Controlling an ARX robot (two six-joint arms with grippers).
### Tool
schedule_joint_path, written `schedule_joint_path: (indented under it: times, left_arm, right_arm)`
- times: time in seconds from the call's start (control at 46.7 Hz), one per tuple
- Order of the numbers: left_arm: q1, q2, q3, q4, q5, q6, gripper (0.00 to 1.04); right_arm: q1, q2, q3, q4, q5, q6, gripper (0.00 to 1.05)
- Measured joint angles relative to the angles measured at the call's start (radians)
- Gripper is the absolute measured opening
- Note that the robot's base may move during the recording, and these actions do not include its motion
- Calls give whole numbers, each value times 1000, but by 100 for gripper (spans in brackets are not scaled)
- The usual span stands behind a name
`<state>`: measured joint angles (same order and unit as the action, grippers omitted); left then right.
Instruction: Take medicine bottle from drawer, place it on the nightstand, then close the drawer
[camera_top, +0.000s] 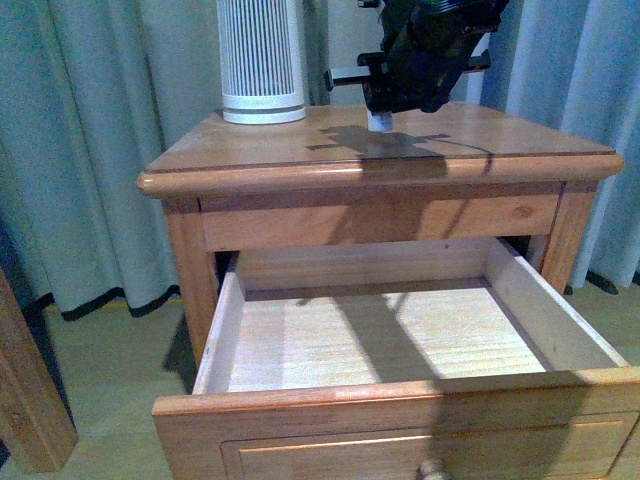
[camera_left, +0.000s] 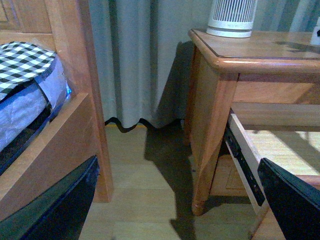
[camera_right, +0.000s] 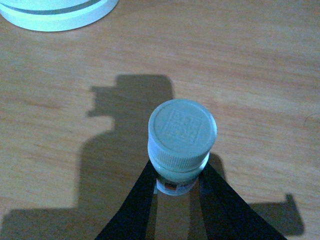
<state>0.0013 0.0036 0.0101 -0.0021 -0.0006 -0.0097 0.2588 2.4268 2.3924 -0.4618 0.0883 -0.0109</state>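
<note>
Grey-green curtains (camera_top: 100, 150) hang behind, there's pale flooring (camera_left: 145, 165) below, and front and centre stands the nightstand (camera_top: 560, 165), its orange-brown top catching hard light. At the back left corner of that top sits a white ribbed cylinder (camera_top: 261, 60).

Right of it, toward the back edge and a touch right of the middle, is the medicine bottle (camera_top: 380, 122). It's upright, white cap up, with its base down at the wood. From these angles I can't tell whether it rests its full weight there.

The right gripper (camera_right: 179, 186) comes down from above, and the wrist view looks straight onto the embossed cap. The two dark fingers (camera_right: 135, 205) are drawn in against the bottle's body just under the cap, one on each side, pinching it. A sliver of orange label peeps out between them. Arm and bottle throw a sharp shadow across the top.

Below, the drawer (camera_top: 400, 405) stands pulled well out toward the camera. Its pale wood interior is striped with sun, and its round knob (camera_top: 433, 468) just shows at the bottom edge.

The left gripper (camera_left: 170, 210) hangs low, off the nightstand's left side and above the floor. Its fingers are spread wide with nothing between them. Beside it is a wooden bed frame (camera_left: 60, 130) with a checked cover (camera_left: 22, 62).
</note>
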Motion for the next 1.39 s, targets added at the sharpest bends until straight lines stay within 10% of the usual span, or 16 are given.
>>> schedule_joint_path:
  times: [0.236,0.772,1.393]
  left_arm:
    - [0,0,0,0,0,0,98]
    - [0,0,0,0,0,0,98]
    - [0,0,0,0,0,0,98]
  right_arm:
    - [5,-2,-31,16,6,-2,21]
    - [21,-69,-192,111,8,-10,99]
    - [22,-505,-663,312,-38,40,98]
